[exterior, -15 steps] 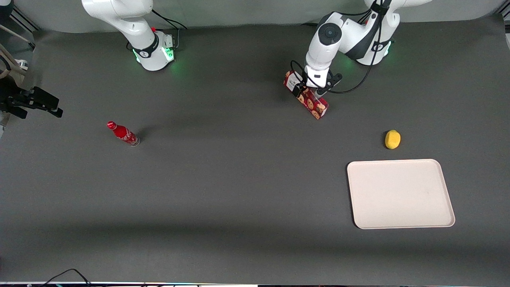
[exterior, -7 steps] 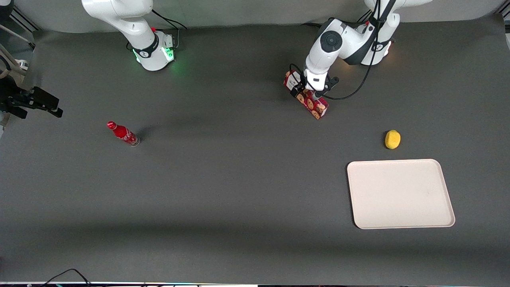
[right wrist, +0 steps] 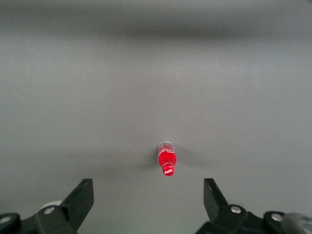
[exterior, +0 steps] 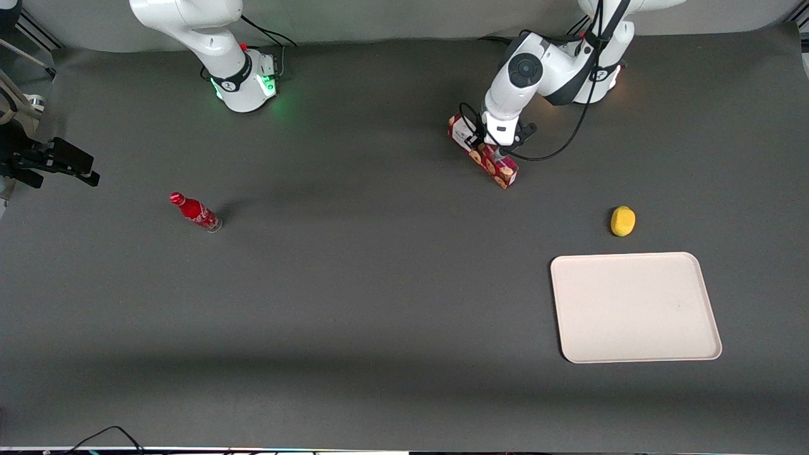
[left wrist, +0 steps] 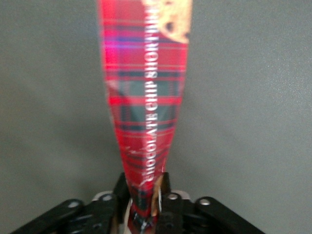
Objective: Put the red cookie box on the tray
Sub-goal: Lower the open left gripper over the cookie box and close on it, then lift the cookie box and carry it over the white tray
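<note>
Hand pinching the box, tray waiting well apart

The hand (exterior: 485, 144) was clamped across the narrow width of the box (exterior: 492, 165), near its label end, likely for a firm hold on the lift; the box sat at the surface (exterior: 379, 284), farther from the camera than the tray (exterior: 635, 308).

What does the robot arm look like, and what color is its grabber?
The working arm is smooth, rounded white with a dark round joint cap and a looping black cable. Its base glows warm orange. The tool, over the red cookie box, is black with small silver screws.
</note>
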Motion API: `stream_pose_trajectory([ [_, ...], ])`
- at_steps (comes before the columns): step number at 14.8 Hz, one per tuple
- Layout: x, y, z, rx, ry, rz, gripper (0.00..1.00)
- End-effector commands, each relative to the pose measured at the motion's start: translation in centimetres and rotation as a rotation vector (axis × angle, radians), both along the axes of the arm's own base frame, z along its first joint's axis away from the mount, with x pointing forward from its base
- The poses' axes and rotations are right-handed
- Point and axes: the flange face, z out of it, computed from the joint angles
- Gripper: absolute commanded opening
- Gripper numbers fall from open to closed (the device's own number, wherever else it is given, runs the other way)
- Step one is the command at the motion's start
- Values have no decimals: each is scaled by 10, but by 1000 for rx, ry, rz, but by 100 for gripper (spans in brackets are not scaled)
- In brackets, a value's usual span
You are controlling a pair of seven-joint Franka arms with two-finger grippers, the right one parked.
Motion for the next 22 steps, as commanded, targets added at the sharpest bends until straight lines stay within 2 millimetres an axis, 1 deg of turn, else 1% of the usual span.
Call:
stream_pose_trajectory([
  [1, 3, 0, 1, -7, -14, -2, 0],
  [2, 5, -2, 3, -6, -14, -2, 0],
  [3, 11, -4, 10, -11, -28, 3, 0],
  [4, 20, -5, 19, -9, -38, 11, 0],
  [5, 30, -10, 33, 1, -29, 7, 0],
  [6, 44, -17, 51, 15, -8, 0, 0],
  [8, 79, -23, 92, 58, 19, -39, 0],
  [11, 138, -7, 142, 59, -11, -63, 0],
  [12, 163, 8, 163, 43, -8, -85, 0],
  [13, 187, 29, 181, 29, 10, -124, 0],
  [14, 215, 56, 203, 1, 21, -162, 0],
  [15, 241, 86, 220, -28, 33, -200, 0],
  [16, 262, 113, 236, -53, 30, -242, 0],
  [17, 281, 144, 247, -64, 22, -292, 0],
  [18, 298, 174, 253, -54, 7, -347, 0],
  [19, 310, 199, 255, -33, -6, -409, 0],
  [21, 328, 249, 252, 59, -41, -558, 0],
  [22, 335, 274, 246, 86, -39, -637, 0],
])
